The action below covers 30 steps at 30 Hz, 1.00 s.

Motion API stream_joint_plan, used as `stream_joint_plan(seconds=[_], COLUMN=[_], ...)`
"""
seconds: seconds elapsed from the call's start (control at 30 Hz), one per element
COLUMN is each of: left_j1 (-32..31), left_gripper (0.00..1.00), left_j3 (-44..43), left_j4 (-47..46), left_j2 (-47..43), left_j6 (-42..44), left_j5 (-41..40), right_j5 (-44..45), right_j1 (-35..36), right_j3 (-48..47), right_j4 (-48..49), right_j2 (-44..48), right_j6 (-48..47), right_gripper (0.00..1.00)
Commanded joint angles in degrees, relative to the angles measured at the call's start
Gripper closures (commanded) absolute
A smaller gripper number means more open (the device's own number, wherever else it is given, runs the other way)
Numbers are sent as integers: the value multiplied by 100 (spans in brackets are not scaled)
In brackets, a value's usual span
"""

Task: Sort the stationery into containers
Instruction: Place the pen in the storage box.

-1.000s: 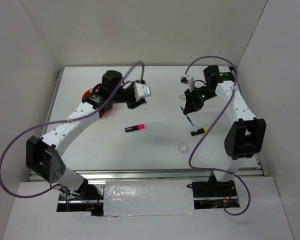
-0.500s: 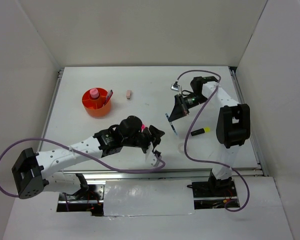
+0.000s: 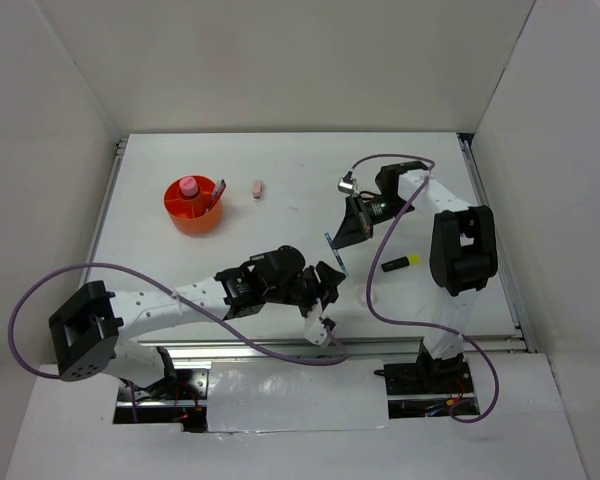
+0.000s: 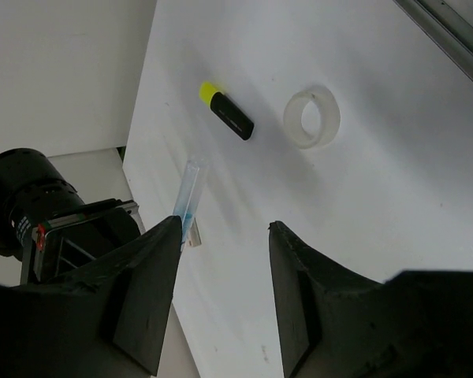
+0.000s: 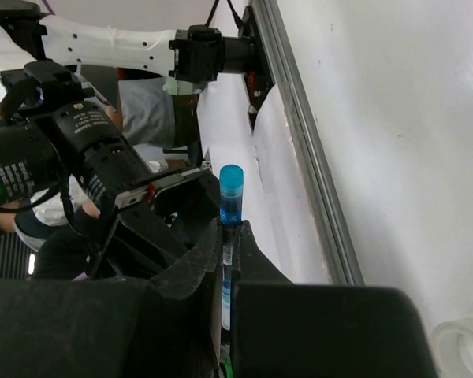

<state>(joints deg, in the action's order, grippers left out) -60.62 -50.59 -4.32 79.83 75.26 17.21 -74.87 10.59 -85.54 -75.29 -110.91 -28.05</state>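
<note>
My right gripper (image 3: pixel 344 228) is shut on a thin blue pen (image 3: pixel 334 250) and holds it above the table, blue cap (image 5: pixel 231 185) sticking out past the pads. My left gripper (image 3: pixel 327 284) hangs open and empty just near of it; the pen (image 4: pixel 188 201) shows beyond its left finger (image 4: pixel 146 291). A yellow-black highlighter (image 3: pixel 401 263) and a clear tape ring (image 4: pixel 311 116) lie on the table to the right. The orange tub (image 3: pixel 192 212) at back left holds a pink-capped glue stick (image 3: pixel 188 186) and a red pen (image 3: pixel 218 192). The pink highlighter is hidden.
A small eraser (image 3: pixel 258 188) lies right of the tub. The left arm (image 3: pixel 180 300) stretches across the front of the table. A metal rail (image 3: pixel 280 347) runs along the near edge. White walls enclose the table.
My left arm has swung from right of the tub to the front centre and reached further right. My right gripper has carried the blue pen left and nearer, towards the left gripper.
</note>
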Motion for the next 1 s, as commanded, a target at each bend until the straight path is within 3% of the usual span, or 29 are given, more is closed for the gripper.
stream_joint_plan(seconds=[0.0,0.37,0.47,0.6,0.67,0.73,0.77,0.87,0.9,0.97], left_j1=[-90,-248,-284,-301,-328,-380,-389,-485,-529,-670], left_gripper=[40,40,47,71,78,87,91,97,98,100], left_j3=[-337,-671,-900,-1049,-1111,-1216,-1251,-1278,-1304,-1366], left_j4=[-368,-316,53,115,185,247,299,352,413,597], left_j2=[207,568,700,797,850,885,894,797,754,613], left_j6=[173,313,313,226,208,182,155,68,-55,-309], left_j5=[45,-78,-95,-218,-306,-429,-455,-552,-552,-631], right_j5=[-151,-124,-159,-142,-142,-116,-107,-116,-115,-37], right_j1=[48,40,40,22,40,31,22,-83,-144,-504], right_j3=[125,204,152,204,213,178,126,-24,-59,-331], right_j4=[-532,-346,-355,-346,-408,-434,-513,-540,-557,-671], right_j2=[272,290,307,316,299,281,272,316,351,395], right_j6=[246,476,485,476,389,319,292,274,265,178], right_gripper=[100,100,100,100,100,80,63,44,32,24])
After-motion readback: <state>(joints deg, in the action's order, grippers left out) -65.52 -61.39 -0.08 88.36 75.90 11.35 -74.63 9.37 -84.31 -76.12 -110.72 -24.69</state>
